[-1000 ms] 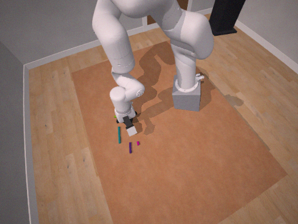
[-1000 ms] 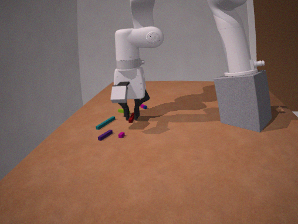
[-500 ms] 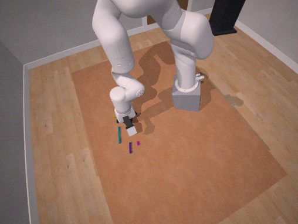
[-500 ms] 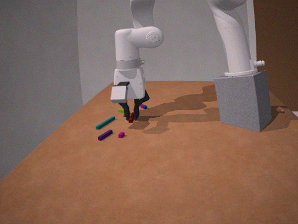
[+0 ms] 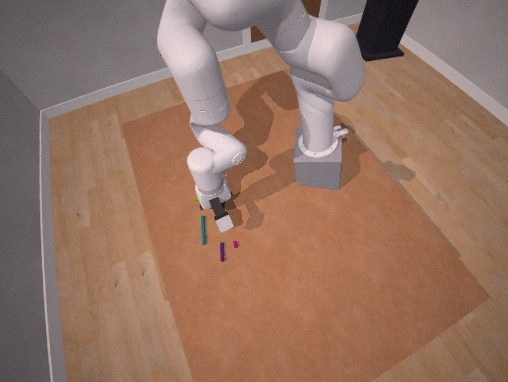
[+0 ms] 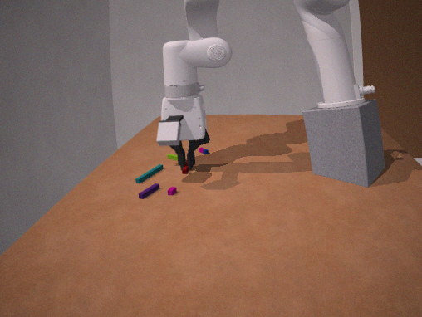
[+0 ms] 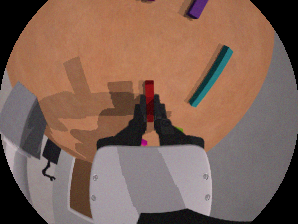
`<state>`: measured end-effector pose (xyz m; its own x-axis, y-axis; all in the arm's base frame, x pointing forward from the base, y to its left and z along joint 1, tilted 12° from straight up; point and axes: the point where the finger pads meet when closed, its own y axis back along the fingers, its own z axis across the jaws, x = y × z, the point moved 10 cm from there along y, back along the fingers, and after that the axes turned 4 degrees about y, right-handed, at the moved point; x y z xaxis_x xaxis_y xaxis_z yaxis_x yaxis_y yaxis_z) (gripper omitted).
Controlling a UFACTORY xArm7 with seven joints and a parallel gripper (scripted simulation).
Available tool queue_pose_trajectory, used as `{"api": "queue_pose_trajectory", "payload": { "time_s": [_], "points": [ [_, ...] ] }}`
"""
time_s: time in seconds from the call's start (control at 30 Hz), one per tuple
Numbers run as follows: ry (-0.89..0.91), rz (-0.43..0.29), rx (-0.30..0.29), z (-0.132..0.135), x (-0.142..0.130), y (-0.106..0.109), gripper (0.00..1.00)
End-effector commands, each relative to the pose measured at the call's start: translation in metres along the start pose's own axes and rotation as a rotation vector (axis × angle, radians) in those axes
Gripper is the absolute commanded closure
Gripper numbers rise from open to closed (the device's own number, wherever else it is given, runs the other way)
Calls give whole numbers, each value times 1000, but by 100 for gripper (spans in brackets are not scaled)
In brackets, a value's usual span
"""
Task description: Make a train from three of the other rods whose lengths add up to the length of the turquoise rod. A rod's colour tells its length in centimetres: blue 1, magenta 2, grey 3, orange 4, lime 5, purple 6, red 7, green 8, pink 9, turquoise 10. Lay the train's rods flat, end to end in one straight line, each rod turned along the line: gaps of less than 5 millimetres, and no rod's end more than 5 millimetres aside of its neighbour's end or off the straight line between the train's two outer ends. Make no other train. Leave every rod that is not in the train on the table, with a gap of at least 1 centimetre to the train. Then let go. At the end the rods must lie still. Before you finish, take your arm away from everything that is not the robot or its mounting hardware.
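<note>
1. Gripper [image 6: 186, 165] is down at the table [image 6: 249, 232], jaws pinching the red rod [image 6: 184, 169] across its width; fingers sit either side of it in the wrist view.
2. Red rod lies low at the table surface; can't tell whether it's touching or just lifted.
3. Turquoise rod [image 6: 149, 173] lies flat just beside the gripper, apart from the red rod.
4. Purple rod [image 6: 149, 191] and a small magenta rod [image 6: 172, 190] lie nearer the exterior camera, close together but not touching.
5. Lime rod [image 6: 172, 157] sits behind the gripper, partly hidden.
6. Another magenta rod [image 6: 201, 150] with a blue rod [image 6: 205, 152] at its end lies behind the fingers.
</note>
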<state>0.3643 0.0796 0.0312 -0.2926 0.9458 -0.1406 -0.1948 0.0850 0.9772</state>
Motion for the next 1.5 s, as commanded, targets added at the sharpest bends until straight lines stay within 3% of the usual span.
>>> {"api": "queue_pose_trajectory", "payload": {
  "time_s": [0.0, 0.77, 1.03, 1.47],
  "points": [
    [0, 0, -3, 1, 0, 1, 96],
    [0, 0, -3, 1, 0, 4, 96],
    [0, 0, -3, 1, 0, 23, 96],
    [0, 0, -3, 1, 0, 83, 96]
  ]
}}
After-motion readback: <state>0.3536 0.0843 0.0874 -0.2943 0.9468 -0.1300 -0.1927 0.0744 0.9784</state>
